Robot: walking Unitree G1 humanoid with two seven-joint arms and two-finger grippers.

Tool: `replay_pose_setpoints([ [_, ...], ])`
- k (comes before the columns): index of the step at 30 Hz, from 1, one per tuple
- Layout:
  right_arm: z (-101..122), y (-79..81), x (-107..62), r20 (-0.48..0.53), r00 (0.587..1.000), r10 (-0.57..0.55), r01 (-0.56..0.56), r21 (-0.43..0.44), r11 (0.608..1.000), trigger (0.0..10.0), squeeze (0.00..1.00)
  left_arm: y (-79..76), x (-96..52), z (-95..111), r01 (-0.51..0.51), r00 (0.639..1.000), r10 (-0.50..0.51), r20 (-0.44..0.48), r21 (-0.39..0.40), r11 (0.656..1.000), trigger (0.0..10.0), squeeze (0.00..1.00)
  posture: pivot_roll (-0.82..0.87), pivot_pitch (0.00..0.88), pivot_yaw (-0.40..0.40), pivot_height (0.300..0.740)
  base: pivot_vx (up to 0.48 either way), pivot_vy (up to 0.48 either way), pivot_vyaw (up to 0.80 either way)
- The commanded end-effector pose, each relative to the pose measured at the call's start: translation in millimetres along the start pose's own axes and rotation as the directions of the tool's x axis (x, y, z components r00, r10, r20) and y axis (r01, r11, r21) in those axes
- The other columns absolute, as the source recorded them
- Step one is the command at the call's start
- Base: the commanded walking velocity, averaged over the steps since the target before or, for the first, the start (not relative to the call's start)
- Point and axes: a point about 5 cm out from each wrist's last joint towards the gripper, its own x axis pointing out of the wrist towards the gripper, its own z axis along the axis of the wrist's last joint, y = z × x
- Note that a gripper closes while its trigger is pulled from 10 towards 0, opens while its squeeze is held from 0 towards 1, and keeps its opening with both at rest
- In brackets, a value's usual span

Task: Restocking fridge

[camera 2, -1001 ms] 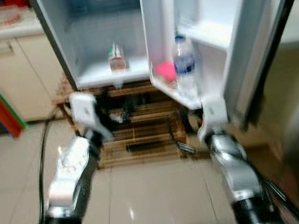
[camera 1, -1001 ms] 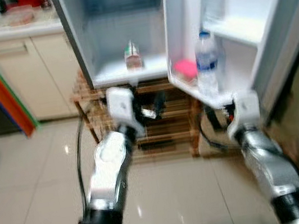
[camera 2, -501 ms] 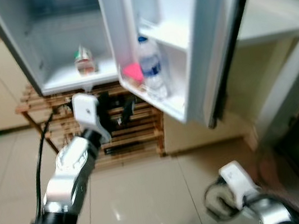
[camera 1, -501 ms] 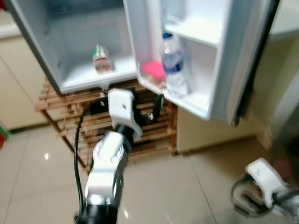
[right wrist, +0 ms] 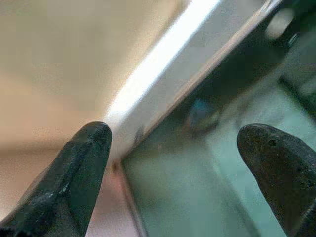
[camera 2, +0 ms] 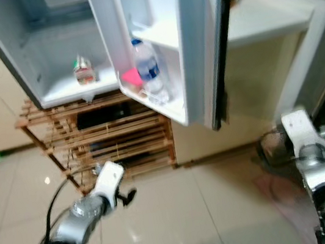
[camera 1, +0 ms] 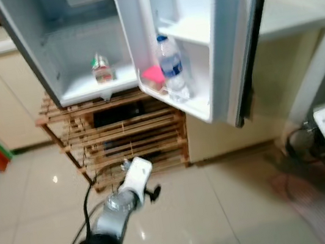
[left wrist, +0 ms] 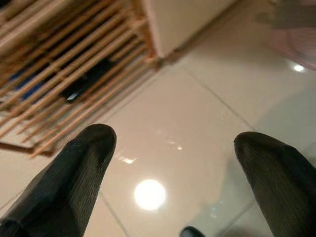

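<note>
Meanwhile, both grippers hung empty, fingers spread wide.
Left gripper (left wrist: 170, 163) hovered over floor tiles (left wrist: 197, 128); right gripper (right wrist: 173, 163) near a pale frame. Water bottle (camera 1: 171, 68) stood in the fridge door (camera 1: 217, 39) shelf.

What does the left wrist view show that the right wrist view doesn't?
Left wrist view: the slatted wooden rack under the fridge and glossy tiled floor with a lamp reflection, the left gripper pointing down at it. Right wrist view: a pale frame edge beside a dark glassy panel, blurred, ahead of the right gripper. Shared: two black fingers spread apart, nothing held between them.
</note>
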Motion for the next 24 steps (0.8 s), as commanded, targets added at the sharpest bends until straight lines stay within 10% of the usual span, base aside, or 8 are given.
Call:
replay_pose_setpoints([
  [1,18.1,-4.2,3.8,0.072,0.997,-0.034,0.029,0.061,0.998,10.0,0.00,3.8,0.6,3.7,0.005,1.000,-0.005,0.004,0.050,0.999,10.0,0.00,-0.10,0.000,0.033,0.726,0.000,0.000,0.00],
  [6,77.2,-1.5,10.0,0.261,0.964,-0.056,0.003,0.201,0.980,10.0,0.00,0.3,4.4,-1.6,0.018,1.000,-0.016,-0.019,0.100,0.995,10.0,0.00,-0.10,0.000,0.034,0.726,0.000,0.000,0.00],
  [24,135.6,43.6,5.4,0.355,0.933,0.066,-0.203,0.366,0.908,10.0,0.00,1.5,5.4,8.0,0.021,1.000,-0.022,0.013,0.110,0.994,10.0,0.00,-0.08,0.000,0.022,0.726,0.000,0.000,0.00],
])
